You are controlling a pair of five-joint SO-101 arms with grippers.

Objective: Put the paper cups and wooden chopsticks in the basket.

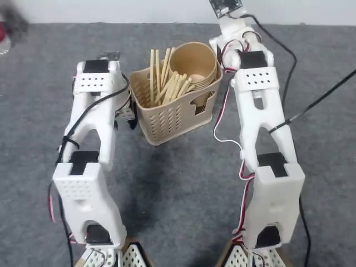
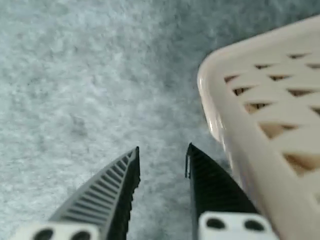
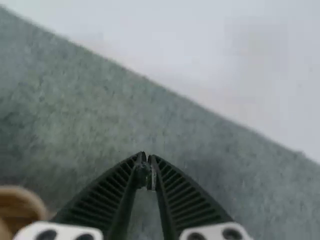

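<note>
A beige slotted basket (image 1: 172,119) stands between the two arms. Several wooden chopsticks (image 1: 164,78) lean upright inside it, beside stacked brown paper cups (image 1: 194,67). My left gripper (image 2: 162,155) hangs low over the grey carpet just beside the basket's wall (image 2: 260,125), open with nothing between its fingers. My right gripper (image 3: 147,162) is shut and empty, raised over the carpet behind the basket. A brown cup rim (image 3: 17,207) shows beside one finger in the right wrist view.
Grey carpet (image 1: 178,189) covers the table. A white wall (image 3: 225,60) runs along the far edge. Black cables (image 1: 311,100) trail at the right, past the right arm (image 1: 261,111). The left arm (image 1: 92,128) stands close against the basket's left side.
</note>
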